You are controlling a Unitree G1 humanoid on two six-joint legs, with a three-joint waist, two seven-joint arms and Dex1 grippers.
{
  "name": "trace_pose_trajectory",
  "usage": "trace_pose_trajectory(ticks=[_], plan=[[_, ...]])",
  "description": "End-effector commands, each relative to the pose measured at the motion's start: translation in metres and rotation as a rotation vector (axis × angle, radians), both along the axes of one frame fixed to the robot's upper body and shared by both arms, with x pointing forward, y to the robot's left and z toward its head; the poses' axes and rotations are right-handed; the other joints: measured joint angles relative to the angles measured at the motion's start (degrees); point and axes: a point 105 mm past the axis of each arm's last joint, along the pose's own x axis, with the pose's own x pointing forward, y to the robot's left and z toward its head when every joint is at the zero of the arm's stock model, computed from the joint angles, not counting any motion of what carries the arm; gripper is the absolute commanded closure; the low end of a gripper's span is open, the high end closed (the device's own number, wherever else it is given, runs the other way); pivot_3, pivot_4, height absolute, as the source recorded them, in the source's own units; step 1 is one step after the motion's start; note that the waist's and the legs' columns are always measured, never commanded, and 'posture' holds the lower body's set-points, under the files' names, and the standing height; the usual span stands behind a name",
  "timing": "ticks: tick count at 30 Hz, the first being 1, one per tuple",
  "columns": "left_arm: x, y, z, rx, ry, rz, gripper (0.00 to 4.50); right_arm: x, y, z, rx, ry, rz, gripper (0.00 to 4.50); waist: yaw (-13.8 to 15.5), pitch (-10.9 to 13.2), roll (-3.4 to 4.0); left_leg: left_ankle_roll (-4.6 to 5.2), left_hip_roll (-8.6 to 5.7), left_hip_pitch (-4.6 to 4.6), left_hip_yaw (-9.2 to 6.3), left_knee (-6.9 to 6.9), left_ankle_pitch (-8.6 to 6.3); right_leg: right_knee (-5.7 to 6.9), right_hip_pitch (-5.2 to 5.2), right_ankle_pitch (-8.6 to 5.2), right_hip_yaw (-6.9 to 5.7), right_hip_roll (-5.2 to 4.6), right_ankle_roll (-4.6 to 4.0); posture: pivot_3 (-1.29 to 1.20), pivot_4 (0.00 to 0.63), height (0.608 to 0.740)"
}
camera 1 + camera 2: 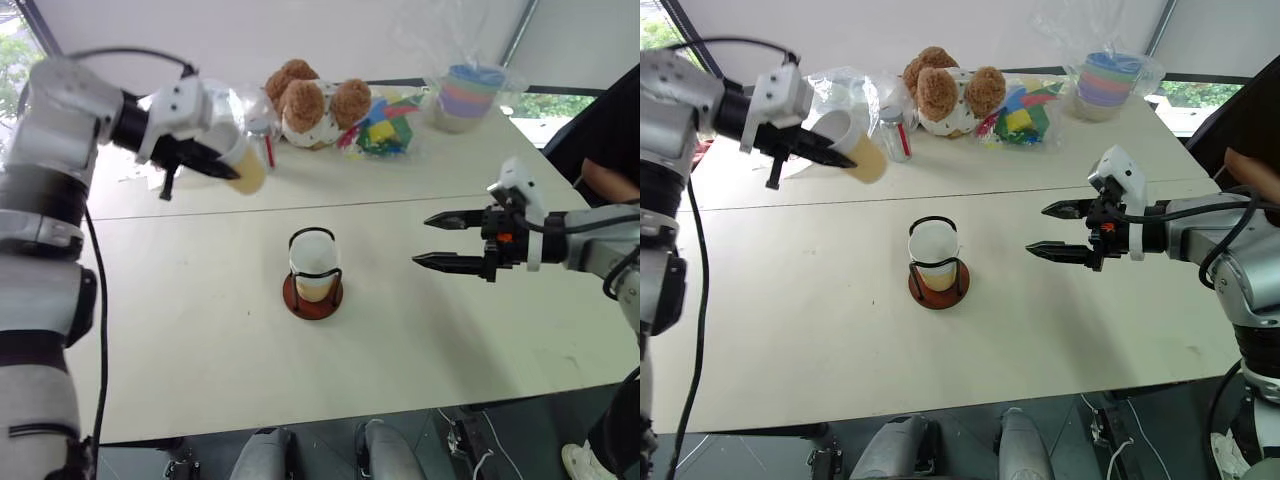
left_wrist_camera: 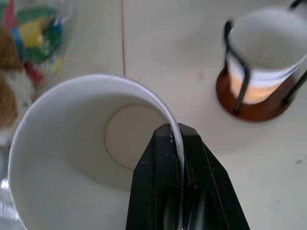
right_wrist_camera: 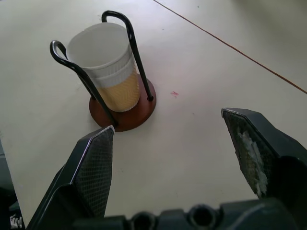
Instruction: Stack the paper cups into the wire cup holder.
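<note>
Your left gripper (image 1: 222, 168) was pinched shut on the rim of a light, easily crushed paper cup (image 1: 852, 146), held above the worktop (image 1: 200, 300). Nested cups (image 3: 108, 67) sat in the wire cup holder (image 1: 313, 277). Your right gripper (image 1: 1055, 229) stood wide open, empty.

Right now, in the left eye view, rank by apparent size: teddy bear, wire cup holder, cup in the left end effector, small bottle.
1. Teddy bear, largest.
2. Wire cup holder.
3. Held paper cup, partly hidden by the left end effector, so unsure against the holder.
4. Small bottle, smallest, but farther away.
</note>
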Motion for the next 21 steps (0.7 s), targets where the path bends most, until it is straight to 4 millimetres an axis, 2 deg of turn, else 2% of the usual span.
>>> trace_pose_trajectory(ticks=[1, 6, 10, 15, 21], plan=[[-0.028, -0.037, 0.014, -0.05, 0.066, -0.189, 4.46, -0.012, 0.004, 0.016, -0.011, -0.08, 0.023, 0.59, -0.1, 0.0, 0.01, 0.02, 0.0, 0.02, -0.01, 0.04, -0.01, 0.03, 0.02, 0.0, 0.0, 0.0, 0.0, 0.0, 0.15, 0.74], [-0.044, -0.059, 0.005, -0.025, 0.135, -0.318, 4.46, -0.019, 0.011, 0.01, 0.009, -0.073, 0.017, 0.59, -0.3, 0.0, 0.02, 0.02, 0.04, 0.06, -0.07, 0.28, -0.01, 0.07, 0.06, 0.0, 0.0, 0.04, 0.0, 0.0, 0.15, 0.74], [-0.047, -0.06, -0.004, 0.016, 0.16, -0.344, 4.46, -0.024, 0.012, 0.008, 0.017, -0.069, 0.001, 0.59, -0.2, 0.0, 0.02, 0.01, 0.04, 0.08, -0.07, 0.31, 0.0, 0.12, 0.08, 0.0, 0.01, 0.06, 0.0, 0.0, 0.15, 0.74], [-0.038, -0.06, -0.025, 0.107, 0.15, -0.349, 4.46, -0.028, 0.011, 0.005, 0.034, -0.066, -0.029, 0.59, 0.2, 0.0, 0.02, 0.03, 0.03, 0.07, -0.09, 0.29, -0.01, 0.05, 0.12, -0.01, 0.0, 0.07, 0.0, 0.0, 0.15, 0.74], [-0.036, -0.061, -0.034, 0.143, 0.163, -0.363, 4.46, -0.029, 0.012, 0.003, 0.045, -0.068, -0.046, 0.59, 1.0, 0.0, 0.01, 0.03, 0.02, 0.07, -0.08, 0.33, -0.01, 0.04, 0.13, -0.01, 0.02, 0.07, 0.0, 0.0, 0.15, 0.74]])
